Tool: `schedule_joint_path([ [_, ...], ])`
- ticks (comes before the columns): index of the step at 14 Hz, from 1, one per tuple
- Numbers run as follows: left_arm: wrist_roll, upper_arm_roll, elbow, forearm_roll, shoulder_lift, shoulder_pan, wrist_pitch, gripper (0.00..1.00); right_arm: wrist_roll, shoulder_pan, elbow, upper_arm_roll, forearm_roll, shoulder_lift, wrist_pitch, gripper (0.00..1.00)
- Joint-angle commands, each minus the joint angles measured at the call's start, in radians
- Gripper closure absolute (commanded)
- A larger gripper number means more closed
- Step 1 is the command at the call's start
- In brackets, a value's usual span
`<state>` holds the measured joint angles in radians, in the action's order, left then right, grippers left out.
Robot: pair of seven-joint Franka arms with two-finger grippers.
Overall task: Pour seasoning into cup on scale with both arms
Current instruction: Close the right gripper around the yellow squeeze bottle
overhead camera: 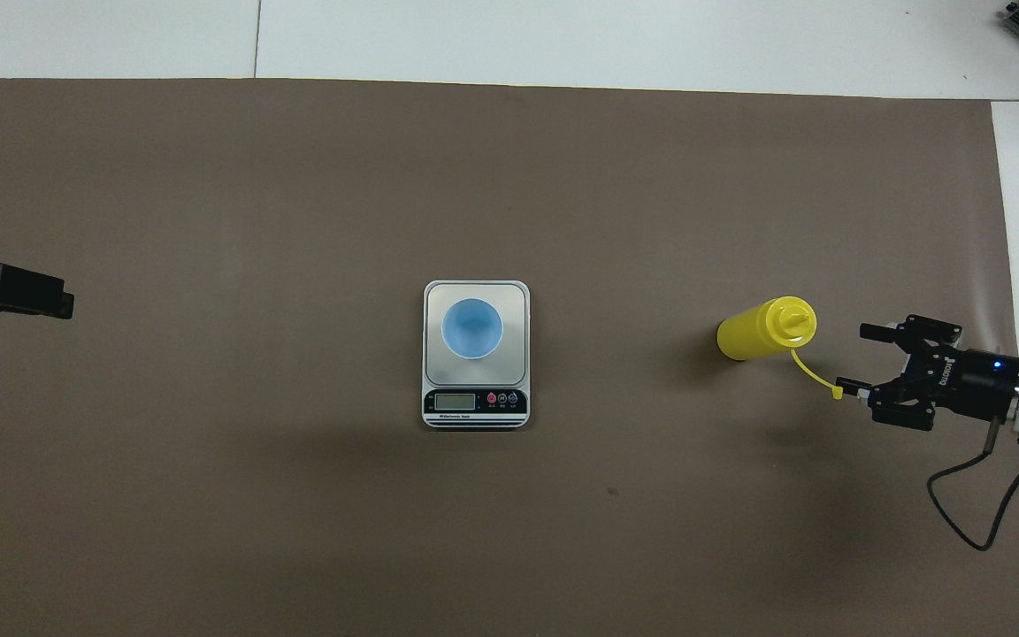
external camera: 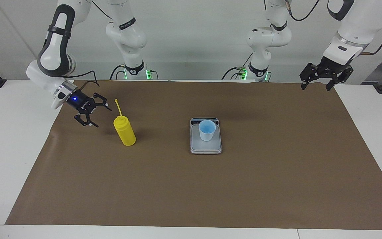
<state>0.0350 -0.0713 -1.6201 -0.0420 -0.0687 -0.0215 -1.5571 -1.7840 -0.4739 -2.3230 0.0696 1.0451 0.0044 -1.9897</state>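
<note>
The yellow seasoning bottle (external camera: 124, 131) stands upright on the brown mat toward the right arm's end, its cap strap sticking up; it also shows in the overhead view (overhead camera: 762, 329). My right gripper (external camera: 101, 116) is open beside the bottle, a short gap away, and is not touching it; it also shows in the overhead view (overhead camera: 859, 358). The pale blue cup (external camera: 207, 130) stands empty on the silver scale (external camera: 206, 147) at mid-table, also visible from overhead as the cup (overhead camera: 471, 328) on the scale (overhead camera: 517, 301). My left gripper (external camera: 315, 88) is open and empty, waiting raised over the mat's edge at the left arm's end.
A brown mat (external camera: 211, 189) covers most of the white table (external camera: 8, 149). The scale's display strip (overhead camera: 474, 402) is at its end nearer to the robots. A black cable (overhead camera: 969, 504) hangs from the right wrist.
</note>
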Motion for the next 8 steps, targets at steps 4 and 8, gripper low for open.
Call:
schedule_joint_path([
  [4,-0.012,0.002,-0.041,-0.024,-0.037,-0.009,0.009,0.0,-0.037,0.02,-0.035,0.007,0.111,0.014,-0.05,0.0],
  [8,-0.015,0.004,-0.001,-0.019,-0.025,-0.009,0.057,0.0,-0.179,0.058,-0.033,0.007,0.211,0.087,-0.055,0.0],
])
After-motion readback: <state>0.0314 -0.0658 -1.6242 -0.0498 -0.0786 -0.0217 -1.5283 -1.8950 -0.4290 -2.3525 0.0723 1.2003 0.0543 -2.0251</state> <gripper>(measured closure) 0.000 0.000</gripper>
